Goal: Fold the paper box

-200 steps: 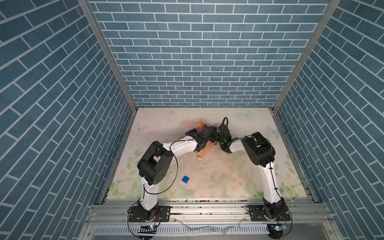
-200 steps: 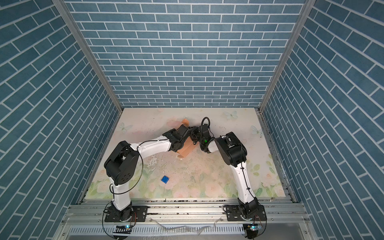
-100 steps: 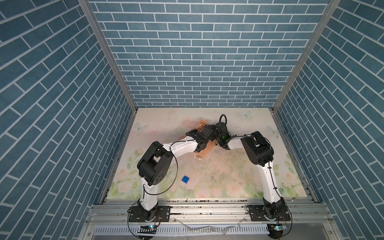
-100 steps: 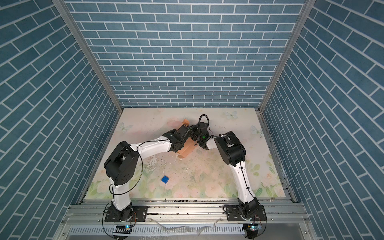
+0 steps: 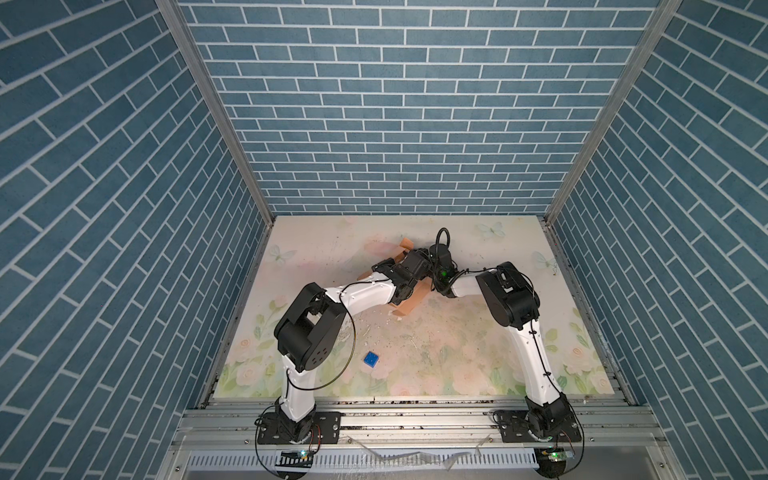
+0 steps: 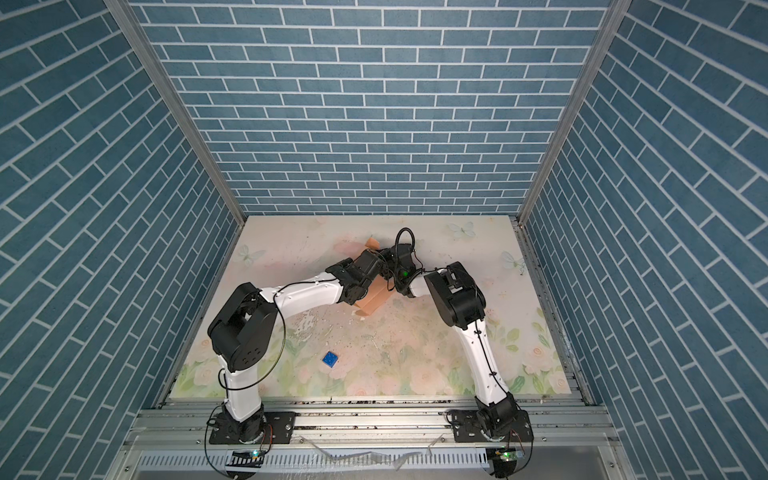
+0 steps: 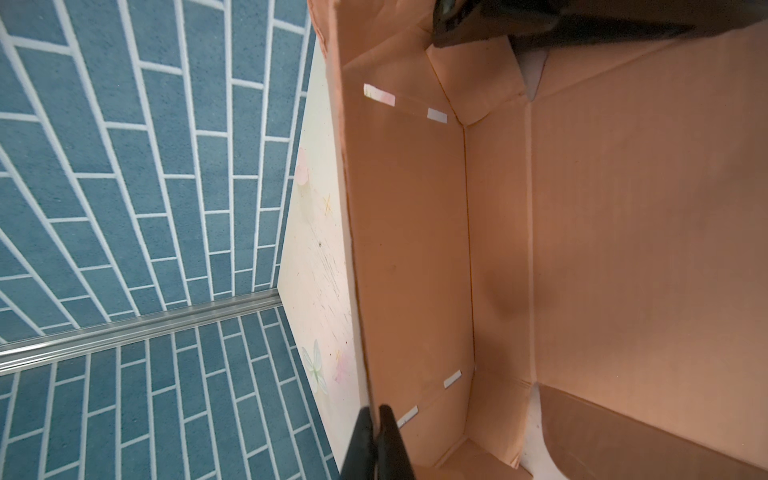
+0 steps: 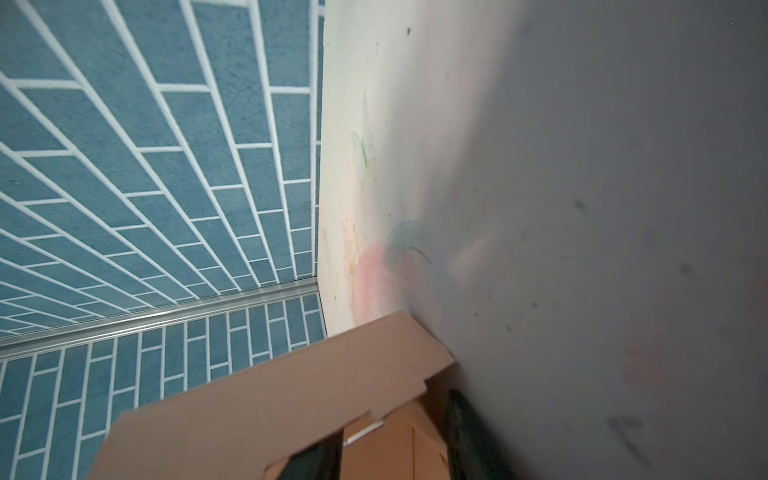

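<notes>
The peach-tan paper box lies half-formed at mid-back of the table, mostly hidden under both wrists in both top views, with one flap sticking out at the back. The left wrist view looks into its open inside. My left gripper is shut on the rim of one upright side wall. My right gripper is open, its fingers apart at the box's other end, with a panel between them and a loose flap lying over one finger.
A small blue cube lies on the floral table near the front, left of the middle. Blue brick walls close in the back and both sides. A metal rail with both arm bases runs along the front.
The right wrist has moved a little toward the back and left, closer over the box. The left arm and the box have stayed where they were.
</notes>
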Motion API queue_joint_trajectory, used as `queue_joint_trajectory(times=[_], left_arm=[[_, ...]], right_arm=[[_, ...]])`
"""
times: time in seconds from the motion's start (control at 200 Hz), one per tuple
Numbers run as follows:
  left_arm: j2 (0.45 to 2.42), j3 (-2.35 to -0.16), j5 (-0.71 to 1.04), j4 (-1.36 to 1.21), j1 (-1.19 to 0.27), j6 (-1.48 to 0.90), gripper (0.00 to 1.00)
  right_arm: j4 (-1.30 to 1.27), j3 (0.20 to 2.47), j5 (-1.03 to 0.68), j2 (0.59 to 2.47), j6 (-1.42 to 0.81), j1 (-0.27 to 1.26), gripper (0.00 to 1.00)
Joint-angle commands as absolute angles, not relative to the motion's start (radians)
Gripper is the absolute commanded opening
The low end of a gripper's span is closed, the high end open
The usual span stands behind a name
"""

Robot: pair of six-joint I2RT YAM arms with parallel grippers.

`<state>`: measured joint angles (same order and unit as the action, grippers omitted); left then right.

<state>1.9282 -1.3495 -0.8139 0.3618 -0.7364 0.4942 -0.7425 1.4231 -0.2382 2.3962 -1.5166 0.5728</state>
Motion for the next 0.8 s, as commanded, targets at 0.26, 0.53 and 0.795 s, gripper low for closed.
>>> queue_joint_trajectory(times=[0.26, 0.53, 0.795], left_arm=[[1.919, -1.336, -0.774, 0.391, -0.741, 0.498, 0.06], [1.917, -1.339, -0.775, 0.393, -0.739, 0.497, 0.06], [1.914, -1.340, -0.775, 0.392, -0.733, 0.499, 0.06]], right_arm=[[-0.866, 1.416, -0.274, 2.390, -1.423, 0.612, 0.40], [-0.840, 1.374, -0.249, 2.353, -1.401, 0.640, 0.40], [-0.859, 1.320, -0.219, 2.329, -1.384, 0.647, 0.40]])
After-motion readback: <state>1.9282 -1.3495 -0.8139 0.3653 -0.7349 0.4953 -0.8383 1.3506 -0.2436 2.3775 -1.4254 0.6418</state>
